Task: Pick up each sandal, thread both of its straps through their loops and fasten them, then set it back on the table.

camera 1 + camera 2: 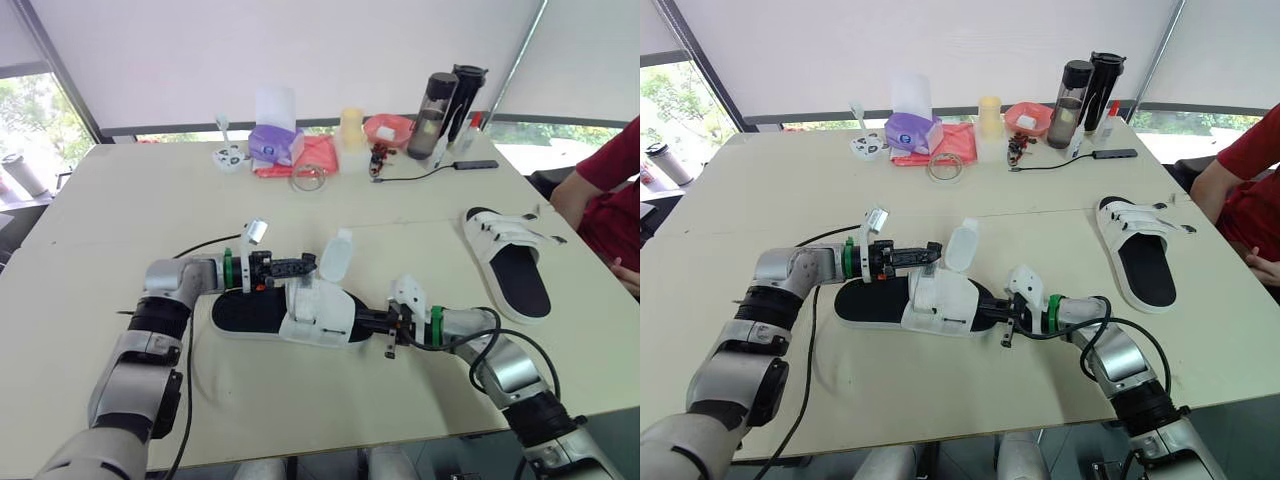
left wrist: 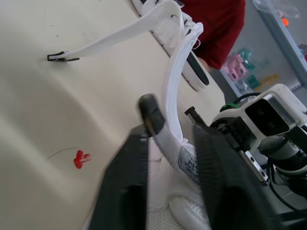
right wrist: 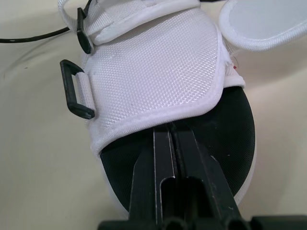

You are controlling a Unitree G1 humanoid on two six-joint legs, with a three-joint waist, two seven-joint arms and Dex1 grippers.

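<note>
A white sandal with a black sole [image 1: 300,315] lies on the table [image 1: 120,210] between my two arms. One of its straps [image 1: 337,252] stands up from the upper. My left gripper [image 1: 303,265] is open with this strap [image 2: 175,86] between its fingers, resting against one fingertip [image 2: 149,110]. My right gripper [image 3: 171,132] is shut, and its tips lie on the black footbed at the toe, right at the edge of the white upper [image 3: 153,72]. Of two black loops [image 3: 76,91] on the upper's side, one has a strap through it and the one nearer the toe hangs empty. A second sandal [image 1: 510,260] lies flat at the right.
A person in a red shirt [image 1: 612,190] sits at the table's right edge, close to the second sandal. Along the back stand two dark bottles [image 1: 445,100], a purple tissue box [image 1: 272,142], cups and a black cable [image 1: 430,172]. My arm cables trail over the table.
</note>
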